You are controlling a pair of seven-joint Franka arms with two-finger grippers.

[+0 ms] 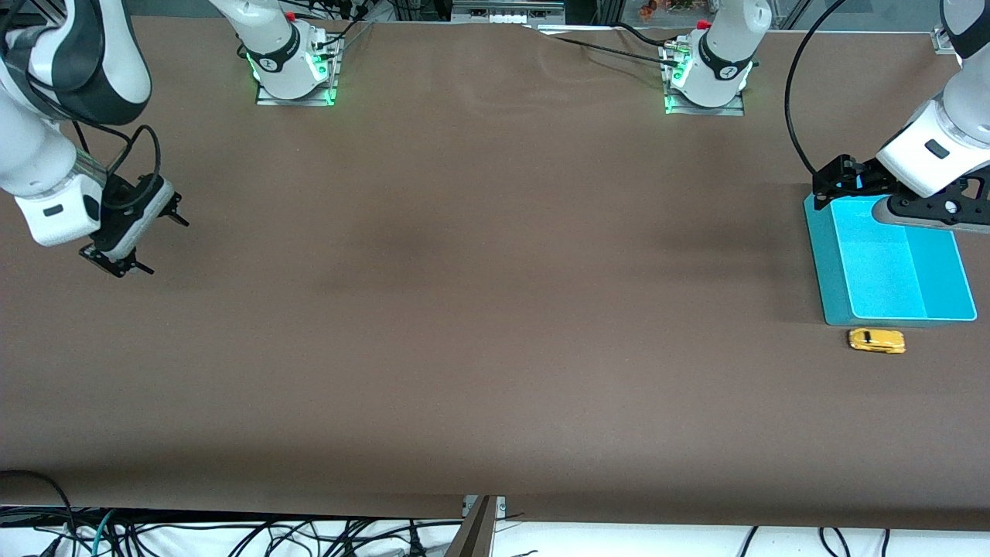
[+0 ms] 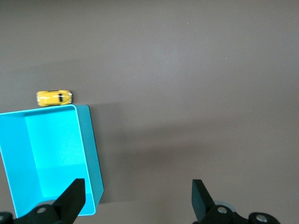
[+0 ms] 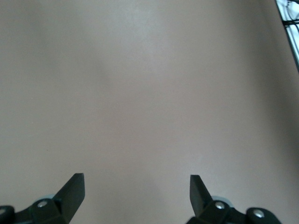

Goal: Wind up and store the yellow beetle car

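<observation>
Resting on its wheels on the brown surface (image 1: 479, 309), the yellow beetle car (image 1: 876, 340) sits nearest the front camera, toward the left arm's end of the surface. It lies lengthwise along the near edge of the cyan tray (image 1: 841, 294), just beside that edge but not touching it. In the left wrist view the car (image 2: 54, 98) shows as a rounded yellow body with a dark stripe along its roof, parked just outside the tray's wall (image 2: 88, 154).

Farther from the camera than the car, the tray stands flat, and what shows of its inside is bare.

Over the tray's farther end hangs the left claw (image 1: 839, 179), black and carried on the white wrist of the left arm. Its fingers (image 2: 74, 198) are spread wide apart in the left wrist view, with nothing between them.

Toward the right arm's end of the surface, well apart from the car and tray, the right claw (image 1: 135, 236) hangs over bare brown surface. Its fingers (image 3: 74, 189) are likewise spread wide with nothing between them, and plain surface (image 3: 149, 93) fills most of the right wrist view.
</observation>
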